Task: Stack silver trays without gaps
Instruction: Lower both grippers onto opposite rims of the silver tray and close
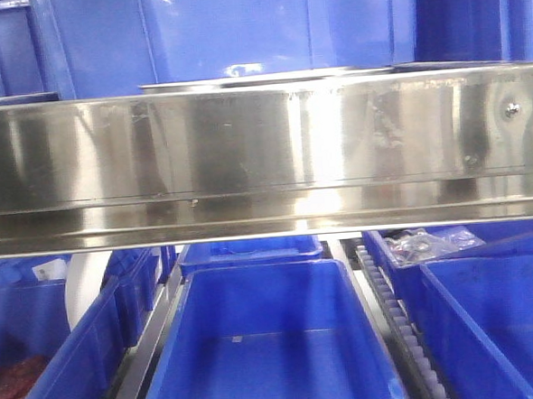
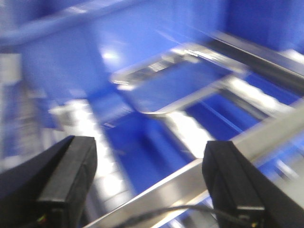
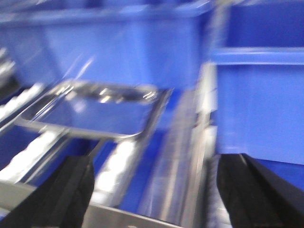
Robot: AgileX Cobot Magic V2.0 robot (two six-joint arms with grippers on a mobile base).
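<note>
- left wrist view, heavily blurred: the left fingers (image 2: 71, 175) stand wide apart, nothing between them.
- a silver tray (image 2: 175, 83) sits well ahead of those fingers, past the gap and leaning toward the right-hand finger, its bright rim catching the light.
- a steel rail (image 2: 156, 190) slants across just beyond the fingertips and passes behind the right-hand finger; a thin dark cable (image 2: 166, 210) hangs low in the gap.
- right wrist view, also blurred: the right fingers (image 3: 71, 185) are spread wide too, gripping nothing.
- here a silver tray (image 3: 95, 111) lies ahead of the left-hand finger, well apart from it, resting flat on bright tracks (image 3: 118, 161); i cannot tell if it is the same tray as in the other wrist view.
- ahead of the right-hand finger stands a tall blue bin (image 3: 259, 104).
- front view: no fingers in sight; the broad front rail (image 1: 264, 154) fills the middle, and a thin shiny tray rim (image 1: 268, 75) peeks just above it, with a second thin edge (image 1: 475, 61) further right.
- under the rail sits an open blue bin (image 1: 203, 348), more blue bins on either side.
</note>
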